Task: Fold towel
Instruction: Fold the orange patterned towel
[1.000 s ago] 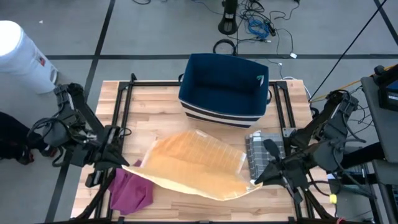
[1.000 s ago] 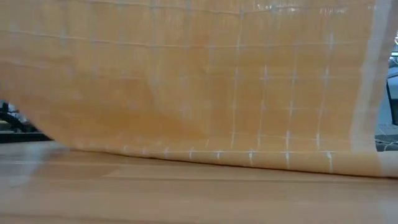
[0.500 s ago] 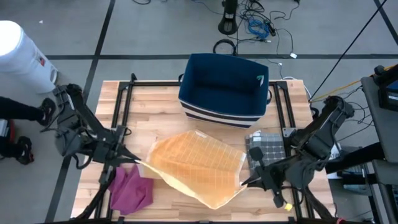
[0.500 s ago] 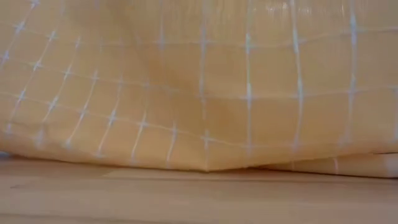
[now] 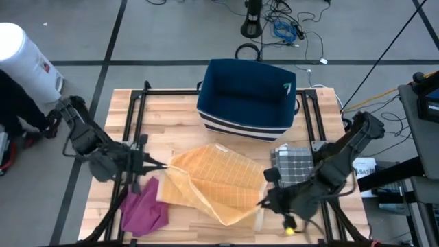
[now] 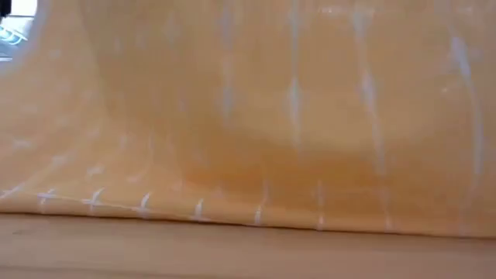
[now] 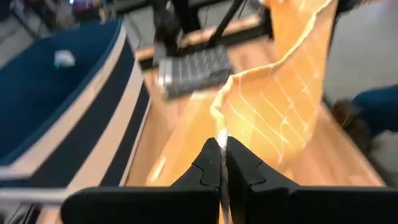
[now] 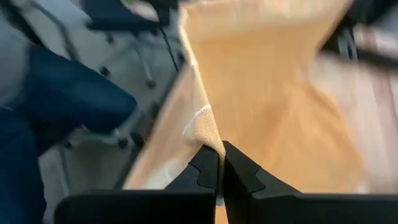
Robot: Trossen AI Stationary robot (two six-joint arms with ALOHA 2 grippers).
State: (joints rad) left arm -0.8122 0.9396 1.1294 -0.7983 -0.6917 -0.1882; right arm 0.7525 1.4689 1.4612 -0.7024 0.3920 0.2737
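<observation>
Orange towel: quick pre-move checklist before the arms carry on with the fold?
1. Left gripper pinching a corner of the orange towel: ok, shut on the cloth in the left wrist view.
2. Right gripper pinching the opposite corner: ok, shut on the cloth in the right wrist view.
3. Towel clear of the purple cloth: not ok, its left corner overlaps it.
4. Towel clear of the grey towel: cannot tell, the edges sit close.
5. Towel clear of the blue basket: ok.
6. Person away from the left arm: not ok, close to it.
</observation>
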